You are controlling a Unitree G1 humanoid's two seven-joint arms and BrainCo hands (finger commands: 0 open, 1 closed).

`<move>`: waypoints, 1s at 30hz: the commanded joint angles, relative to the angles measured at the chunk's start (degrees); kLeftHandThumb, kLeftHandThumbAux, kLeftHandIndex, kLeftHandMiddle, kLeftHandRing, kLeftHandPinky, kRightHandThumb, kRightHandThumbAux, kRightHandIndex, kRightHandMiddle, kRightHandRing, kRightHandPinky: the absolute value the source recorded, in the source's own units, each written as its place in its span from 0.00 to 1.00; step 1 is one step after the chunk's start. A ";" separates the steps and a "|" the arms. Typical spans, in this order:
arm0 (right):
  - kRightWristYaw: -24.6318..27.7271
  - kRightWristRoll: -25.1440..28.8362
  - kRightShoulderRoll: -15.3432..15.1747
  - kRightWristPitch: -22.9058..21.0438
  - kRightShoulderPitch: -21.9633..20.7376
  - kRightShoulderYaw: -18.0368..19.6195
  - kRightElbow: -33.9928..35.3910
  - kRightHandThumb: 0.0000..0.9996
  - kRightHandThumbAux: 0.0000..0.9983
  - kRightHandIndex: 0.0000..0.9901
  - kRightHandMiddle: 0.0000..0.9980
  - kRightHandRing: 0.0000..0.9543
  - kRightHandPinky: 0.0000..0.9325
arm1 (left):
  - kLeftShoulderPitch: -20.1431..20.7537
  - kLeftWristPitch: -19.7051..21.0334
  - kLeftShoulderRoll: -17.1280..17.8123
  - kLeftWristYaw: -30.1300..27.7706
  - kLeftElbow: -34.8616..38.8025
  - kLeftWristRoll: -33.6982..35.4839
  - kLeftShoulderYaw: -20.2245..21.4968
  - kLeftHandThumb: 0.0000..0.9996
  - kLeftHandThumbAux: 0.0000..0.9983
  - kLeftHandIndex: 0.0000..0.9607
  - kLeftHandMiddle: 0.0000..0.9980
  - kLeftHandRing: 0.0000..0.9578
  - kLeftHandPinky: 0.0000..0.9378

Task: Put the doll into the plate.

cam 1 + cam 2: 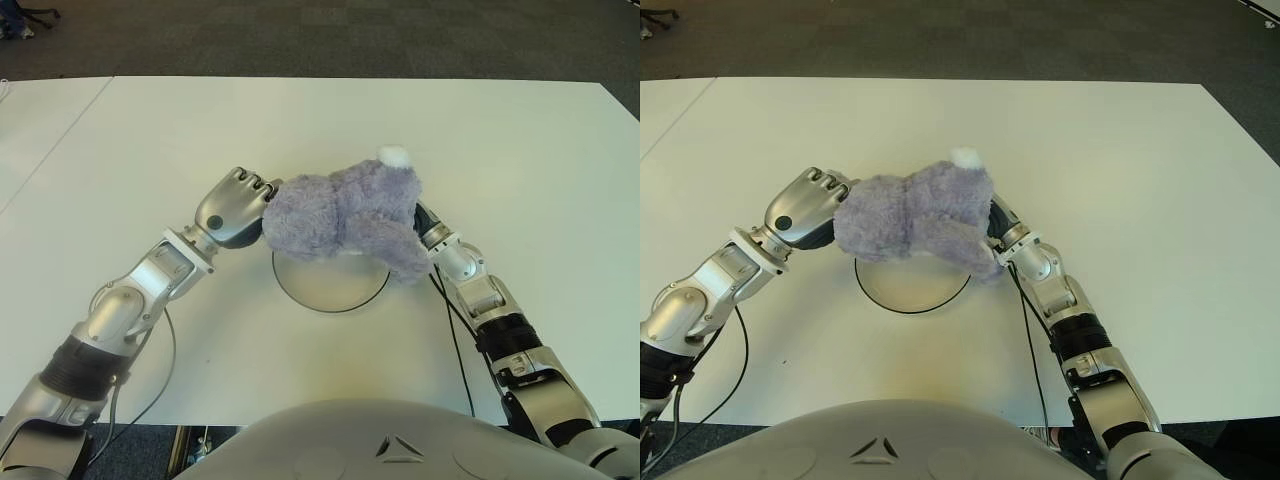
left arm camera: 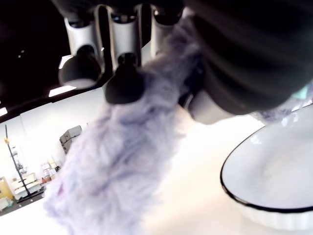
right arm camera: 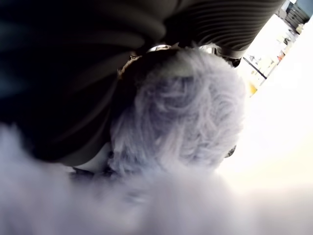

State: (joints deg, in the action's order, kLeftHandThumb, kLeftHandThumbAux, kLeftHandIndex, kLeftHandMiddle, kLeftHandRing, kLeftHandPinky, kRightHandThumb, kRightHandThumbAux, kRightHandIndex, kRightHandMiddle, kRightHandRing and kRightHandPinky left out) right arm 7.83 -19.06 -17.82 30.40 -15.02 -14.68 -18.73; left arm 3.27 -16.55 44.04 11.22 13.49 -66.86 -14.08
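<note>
left hand (image 1: 238,205): at the doll's left end, fingers (image 2: 124,73) curled into the purple fur, thumb on the other side of the tuft; gripping the doll
right hand (image 3: 73,98): almost wholly hidden under the doll's right end in the eye views, only wrist and forearm showing; own wrist view shows dark hand parts pressed tight against fur, closed on the doll
doll (image 1: 345,215): fluffy grey-purple plush, held between both hands, lying roughly sideways across the gap between them; small white pom-pom (image 1: 394,156) at its far right top; one floppy limb hangs down on the right beside the right wrist
doll position: over the far part of the plate, covering the plate's far rim in the eye views; cannot tell if it touches the plate or is held just above it
plate (image 1: 330,285): round, white, thin dark rim, on the table in front of the robot, between the two forearms; near half visible and bare
table (image 1: 520,170): white top, plate near its middle; a seam runs along the far left
cables (image 1: 455,340): black, along the right forearm; another loops beside the left forearm
floor (image 1: 300,35): dark carpet beyond the table's far edge
</note>
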 commanded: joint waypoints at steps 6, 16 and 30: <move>-0.29 -1.59 1.68 2.05 -3.95 -1.94 -5.67 0.70 0.72 0.44 0.87 0.92 0.94 | 0.09 -1.24 -0.80 -0.70 1.45 -0.33 -1.07 0.72 0.70 0.46 0.76 0.82 0.88; -1.98 -3.40 2.34 1.96 -5.47 -2.61 -7.40 0.70 0.72 0.44 0.87 0.92 0.94 | 2.27 14.21 -12.13 2.13 -37.53 2.67 -1.65 0.72 0.70 0.46 0.82 0.87 0.92; -3.32 -4.74 3.13 1.98 -6.00 -3.67 -7.64 0.70 0.72 0.44 0.87 0.92 0.94 | 4.26 15.10 -13.26 5.73 -41.99 5.36 -3.23 0.72 0.70 0.46 0.81 0.85 0.86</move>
State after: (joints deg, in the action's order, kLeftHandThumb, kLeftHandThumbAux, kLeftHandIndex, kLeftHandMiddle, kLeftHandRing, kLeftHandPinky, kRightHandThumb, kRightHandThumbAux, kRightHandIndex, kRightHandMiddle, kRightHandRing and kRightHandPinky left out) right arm 4.08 -22.06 -15.45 31.84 -20.15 -16.75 -25.36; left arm 8.73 -3.11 32.82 18.41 -21.03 -62.89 -14.71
